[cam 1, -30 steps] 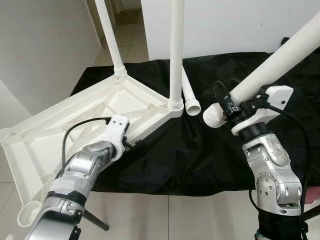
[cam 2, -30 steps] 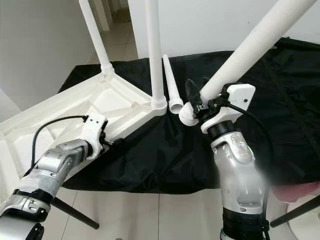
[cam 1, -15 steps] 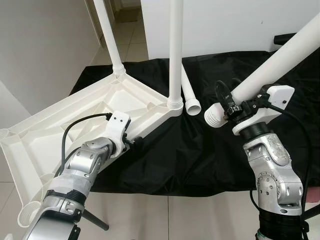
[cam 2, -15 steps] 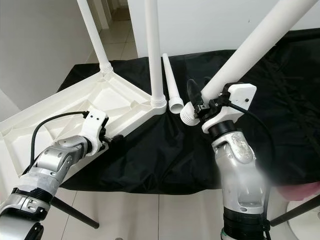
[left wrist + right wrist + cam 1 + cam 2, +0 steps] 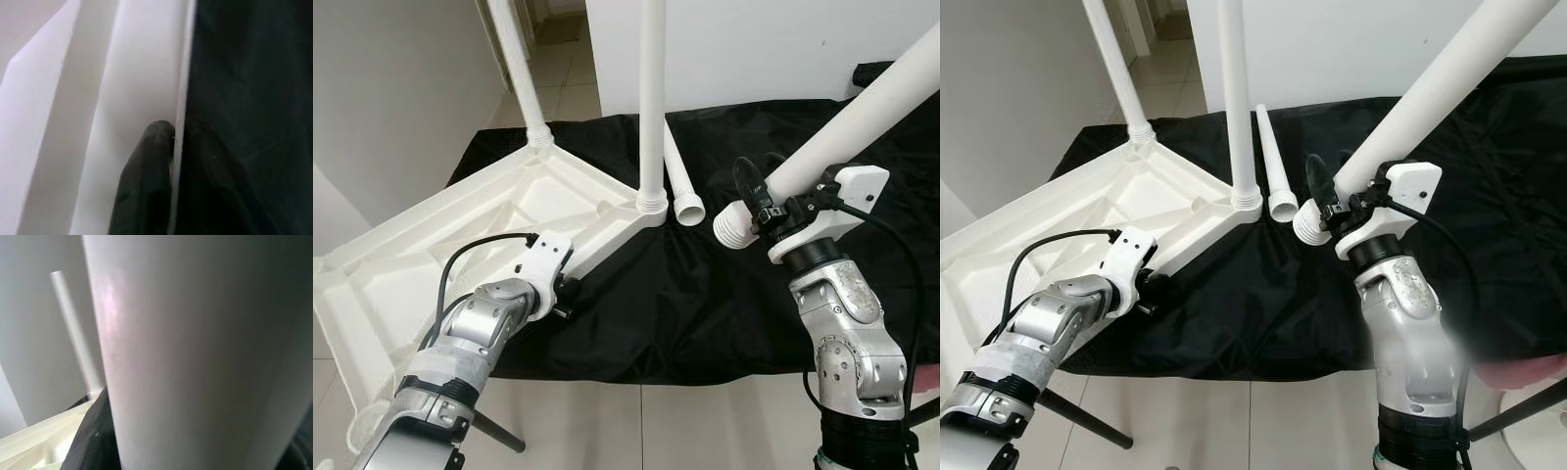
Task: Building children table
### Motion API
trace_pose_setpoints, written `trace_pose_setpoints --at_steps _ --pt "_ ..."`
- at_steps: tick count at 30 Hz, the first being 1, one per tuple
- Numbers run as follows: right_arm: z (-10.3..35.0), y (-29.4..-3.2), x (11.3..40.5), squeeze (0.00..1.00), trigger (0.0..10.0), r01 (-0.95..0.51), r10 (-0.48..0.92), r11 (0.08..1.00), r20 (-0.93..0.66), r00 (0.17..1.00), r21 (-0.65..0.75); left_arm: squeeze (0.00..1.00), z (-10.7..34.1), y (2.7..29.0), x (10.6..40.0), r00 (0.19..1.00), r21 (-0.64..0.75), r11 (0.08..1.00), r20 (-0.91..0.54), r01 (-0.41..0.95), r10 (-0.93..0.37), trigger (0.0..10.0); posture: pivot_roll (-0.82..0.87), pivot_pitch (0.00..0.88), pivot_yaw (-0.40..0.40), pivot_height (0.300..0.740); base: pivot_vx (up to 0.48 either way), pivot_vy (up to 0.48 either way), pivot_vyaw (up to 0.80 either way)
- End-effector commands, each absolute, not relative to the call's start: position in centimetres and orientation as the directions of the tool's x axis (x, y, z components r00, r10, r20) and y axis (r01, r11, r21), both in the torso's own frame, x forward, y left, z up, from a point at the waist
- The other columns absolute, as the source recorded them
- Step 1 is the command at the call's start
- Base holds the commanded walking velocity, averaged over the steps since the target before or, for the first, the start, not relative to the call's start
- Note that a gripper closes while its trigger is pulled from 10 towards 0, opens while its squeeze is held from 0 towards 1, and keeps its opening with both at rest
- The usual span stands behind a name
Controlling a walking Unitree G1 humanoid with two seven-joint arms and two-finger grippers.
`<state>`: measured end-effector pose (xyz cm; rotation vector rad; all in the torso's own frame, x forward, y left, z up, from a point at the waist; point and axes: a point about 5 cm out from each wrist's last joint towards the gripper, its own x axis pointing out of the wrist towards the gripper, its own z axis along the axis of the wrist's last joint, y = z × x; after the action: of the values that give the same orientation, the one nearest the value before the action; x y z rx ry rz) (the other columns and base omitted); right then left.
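On the black cloth (image 5: 705, 304) lies the upturned white tabletop (image 5: 460, 255), overhanging its left edge, with two legs (image 5: 651, 98) screwed in upright. Left gripper (image 5: 563, 294) pinches the tabletop's near rim, one finger (image 5: 146, 176) inside, one seemingly outside. Right gripper (image 5: 759, 201) clamps a third leg (image 5: 862, 108), threaded end down. A spare leg (image 5: 677, 181) lies on the cloth. No writing legible.

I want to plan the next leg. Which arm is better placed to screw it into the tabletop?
Right. The right gripper already holds a white leg, threaded end toward the upturned tabletop. The left gripper is clamped on the tabletop's edge, steadying it.
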<state>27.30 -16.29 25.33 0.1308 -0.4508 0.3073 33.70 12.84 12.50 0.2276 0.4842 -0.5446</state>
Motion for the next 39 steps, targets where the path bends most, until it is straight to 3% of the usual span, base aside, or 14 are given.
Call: trace_pose_setpoints --at_steps 1,7,8,9,12,15,18,19,24,25,26,34,38,39 --pt "25.9 -15.8 27.4 0.00 10.0 -0.345 0.284 0.938 0.469 0.836 0.047 0.00 12.0 15.0 34.0 0.800 0.130 0.896 -0.518 0.425 -0.304 0.0 -0.05 0.043 0.151 0.740 0.000 0.000 0.00" --pt "25.9 -15.8 27.5 0.00 10.0 -0.340 0.280 0.939 0.472 0.836 0.046 0.00 12.4 14.7 34.6 0.832 0.129 0.921 -0.489 0.367 -0.263 0.0 -0.05 0.042 0.153 0.740 0.000 0.000 0.00" --pt "25.9 -15.8 27.5 0.00 10.0 -0.339 0.278 0.940 0.473 0.836 0.047 0.00 12.6 14.1 34.7 0.842 0.128 0.921 -0.467 0.368 -0.272 4.3 -0.05 0.042 0.153 0.740 0.000 0.000 0.00" --pt "25.9 -15.8 27.5 0.00 10.0 -0.338 0.277 0.940 0.473 0.836 0.047 0.00 12.8 13.4 34.8 0.846 0.131 0.912 -0.442 0.389 -0.297 10.0 -0.05 0.042 0.153 0.740 0.000 0.000 0.00" --pt "25.9 -15.8 27.5 0.00 10.0 -0.337 0.276 0.940 0.473 0.836 0.047 0.00 13.1 12.6 34.8 0.846 0.136 0.898 -0.418 0.418 -0.331 10.0 -0.05 0.042 0.153 0.740 0.000 0.000 0.00" --pt "25.9 -15.8 27.5 0.00 10.0 -0.333 0.274 0.942 0.472 0.838 0.044 0.00 14.1 10.3 34.3 0.825 0.153 0.836 -0.329 0.527 -0.460 10.0 -0.05 0.042 0.154 0.740 0.000 0.000 0.00" --pt "25.9 -15.9 27.6 0.00 10.0 -0.330 0.272 0.943 0.471 0.839 0.043 0.00 14.6 9.3 33.9 0.787 0.068 0.808 -0.289 0.585 -0.545 10.0 -0.05 0.043 0.154 0.740 0.000 0.000 0.00" --pt "25.9 -15.9 27.5 0.00 10.0 -0.328 0.271 0.944 0.471 0.839 0.043 1.00 14.9 8.8 33.5 0.748 0.000 0.777 -0.267 0.630 -0.607 10.0 -0.05 0.043 0.157 0.740 0.000 0.000 0.00" --pt "25.8 -15.9 27.5 0.00 10.0 -0.326 0.269 0.944 0.470 0.841 0.044 1.00 15.8 8.1 33.1 0.728 0.013 0.745 -0.225 0.667 -0.648 10.0 -0.05 0.042 0.158 0.740 0.000 0.000 0.00" --pt "25.8 -15.9 27.5 0.00 10.0 -0.326 0.268 0.944 0.470 0.841 0.045 0.82 16.1 8.0 33.0 0.731 0.034 0.742 -0.207 0.669 -0.650 10.0 -0.05 0.039 0.159 0.740 0.000 0.000 0.00" --pt "25.7 -15.9 27.5 0.00 10.0 -0.326 0.268 0.944 0.469 0.841 0.046 0.00 16.4 7.8 32.9 0.728 0.052 0.734 -0.188 0.678 -0.659 10.0 -0.05 0.040 0.160 0.740 0.000 0.000 0.00" --pt "25.6 -15.8 27.5 0.00 10.0 -0.329 0.270 0.943 0.469 0.841 0.048 0.00 18.3 7.8 31.9 0.682 0.015 0.684 -0.094 0.730 -0.726 10.0 -0.05 0.036 0.161 0.740 0.000 0.000 0.00" --pt "25.6 -15.8 27.5 0.00 10.0 -0.329 0.269 0.943 0.471 0.840 0.050 0.00 18.7 8.2 30.2 0.600 0.009 0.601 -0.072 0.799 -0.797 10.0 -0.04 0.034 0.163 0.740 0.000 0.000 0.00" --pt "25.5 -15.8 27.5 0.00 10.0 -0.328 0.266 0.943 0.472 0.841 0.052 0.00 18.8 8.5 29.2 0.548 0.038 0.546 -0.066 0.837 -0.834 10.0 -0.04 0.033 0.158 0.740 0.000 0.000 0.00"
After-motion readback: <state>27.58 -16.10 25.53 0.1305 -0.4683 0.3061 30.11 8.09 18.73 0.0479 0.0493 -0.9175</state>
